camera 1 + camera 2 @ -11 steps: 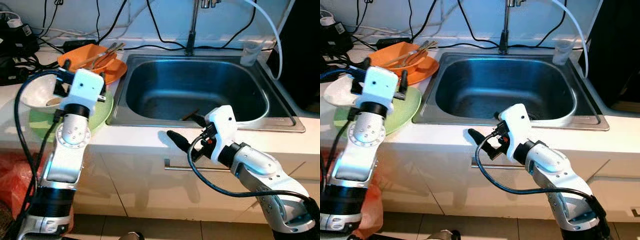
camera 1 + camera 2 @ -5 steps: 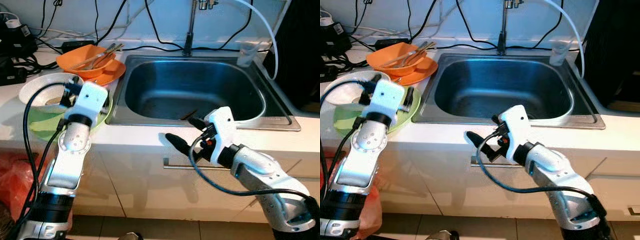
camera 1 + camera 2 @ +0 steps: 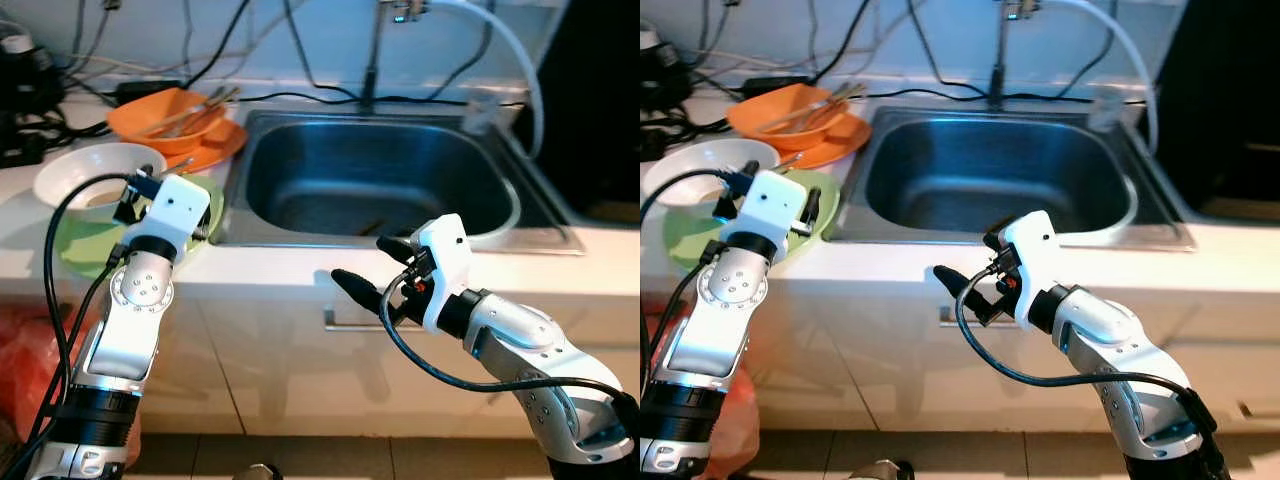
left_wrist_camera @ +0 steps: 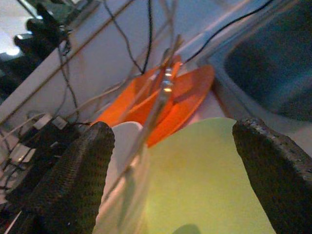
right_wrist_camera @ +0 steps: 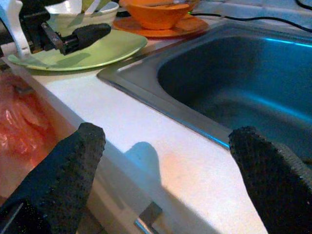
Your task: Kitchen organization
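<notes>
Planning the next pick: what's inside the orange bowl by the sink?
The orange bowl sits on an orange plate and holds several long utensils, seemingly chopsticks, sticking out over its rim. Their lower ends and the bowl's bottom are hidden.

2 head eyes look down at the sink (image 3: 380, 185); wrist cameras sit close.

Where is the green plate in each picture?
Left eye view: green plate at the left, under the white bowl.
Right eye view: at the left, left of the sink.
Left wrist view: low in the middle, between the left gripper's open fingers.
Right wrist view: upper left, beside the sink.
Shared landmark: the orange bowl behind the plate.
</notes>
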### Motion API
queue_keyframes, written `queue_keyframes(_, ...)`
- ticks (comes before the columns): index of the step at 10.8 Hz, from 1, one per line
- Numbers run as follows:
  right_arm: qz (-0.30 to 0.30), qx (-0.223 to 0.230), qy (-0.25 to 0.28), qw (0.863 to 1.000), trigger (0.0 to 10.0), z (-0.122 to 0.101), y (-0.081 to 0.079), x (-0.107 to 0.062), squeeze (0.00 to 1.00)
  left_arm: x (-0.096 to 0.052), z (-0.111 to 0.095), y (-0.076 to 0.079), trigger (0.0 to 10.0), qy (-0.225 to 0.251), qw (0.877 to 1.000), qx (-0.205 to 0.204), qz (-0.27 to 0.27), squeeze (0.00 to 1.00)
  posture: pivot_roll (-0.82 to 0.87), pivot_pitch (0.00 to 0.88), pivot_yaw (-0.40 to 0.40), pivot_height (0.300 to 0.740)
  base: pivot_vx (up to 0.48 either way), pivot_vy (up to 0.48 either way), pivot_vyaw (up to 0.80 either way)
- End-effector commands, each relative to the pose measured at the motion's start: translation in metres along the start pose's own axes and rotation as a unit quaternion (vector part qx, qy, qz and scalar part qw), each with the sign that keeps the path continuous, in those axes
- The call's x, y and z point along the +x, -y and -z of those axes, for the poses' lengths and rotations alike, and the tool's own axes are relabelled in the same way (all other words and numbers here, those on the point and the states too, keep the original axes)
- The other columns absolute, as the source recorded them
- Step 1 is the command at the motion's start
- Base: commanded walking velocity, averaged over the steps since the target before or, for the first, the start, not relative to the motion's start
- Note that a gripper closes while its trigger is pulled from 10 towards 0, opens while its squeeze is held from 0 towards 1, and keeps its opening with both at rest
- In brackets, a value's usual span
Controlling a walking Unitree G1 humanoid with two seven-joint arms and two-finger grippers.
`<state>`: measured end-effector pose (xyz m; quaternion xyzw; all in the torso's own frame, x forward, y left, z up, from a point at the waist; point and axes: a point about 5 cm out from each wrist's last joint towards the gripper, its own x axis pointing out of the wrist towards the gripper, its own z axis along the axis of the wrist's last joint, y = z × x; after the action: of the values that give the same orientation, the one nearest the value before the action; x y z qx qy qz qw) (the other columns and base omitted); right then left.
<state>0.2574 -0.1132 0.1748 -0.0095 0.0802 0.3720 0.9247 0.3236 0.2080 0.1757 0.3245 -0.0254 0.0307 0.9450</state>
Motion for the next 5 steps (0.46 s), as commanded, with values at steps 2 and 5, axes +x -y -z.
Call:
queue_keyframes(2, -0.003, -0.008, 0.013, 1.0, 10.0, -0.008, -0.004, 0.001, 0.0, 0.01, -0.02, -0.001, 10.0, 0.032, 0.999, -0.018, 0.011, 0.0, 0.07, 0.041, 0.029, 0.74, 0.0, 0.0, 0.0)
queue_keyframes(5, -0.002, -0.004, 0.017, 1.0, 10.0, -0.006, -0.008, 0.003, 0.0, 0.018, -0.039, 0.002, 10.0, 0.06, 0.996, -0.052, 0.03, 0.0, 0.08, 0.043, 0.048, 0.74, 0.0, 0.0, 0.0)
